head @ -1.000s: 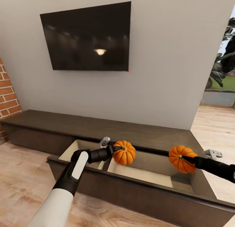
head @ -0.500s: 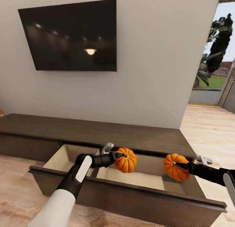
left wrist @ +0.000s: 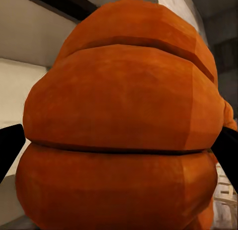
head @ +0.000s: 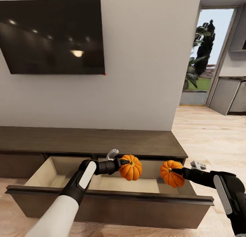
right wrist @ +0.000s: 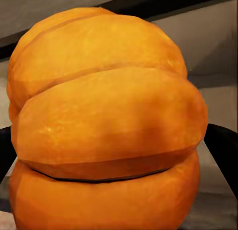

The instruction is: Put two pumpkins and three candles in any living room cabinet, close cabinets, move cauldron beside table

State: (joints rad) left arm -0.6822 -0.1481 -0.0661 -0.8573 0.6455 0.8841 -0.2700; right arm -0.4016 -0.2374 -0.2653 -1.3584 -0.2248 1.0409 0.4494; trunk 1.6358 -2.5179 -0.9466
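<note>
Jaws of both arms are pinching pumpkins: the left gripper (head: 120, 162) is clamped on the left pumpkin (head: 130, 167), the right gripper (head: 177, 171) on the right pumpkin (head: 171, 174); in each wrist view a dark finger sits tight against either flank of the fruit (left pumpkin (left wrist: 121, 125), right pumpkin (right wrist: 106, 125)). Both pumpkins hang in the air above the pulled-out drawer (head: 109, 196) of the cabinet (head: 89, 141), clear of its pale floor. Left one is over the middle stretch of the drawer, right one over its right end, near the side wall. They are apart from each other, not touching. A TV (head: 51, 35) hangs on the wall above; wood floor and a doorway lie off to the right. No candles or cauldron visible here. Step in hand, as I read it: stowing the two pumpkins, carried to the drop zone but not yet released. Next move calls for lowering each arm so the pumpkin sits on or just above the drawer floor, then spreading the jaws and lifting out without dragging the fruit along. Right one needs care near the drawer's end wall; a nudge inward looks safer. The drawer must be pushed shut afterwards, so both pumpkins have to sit below the rim.
</note>
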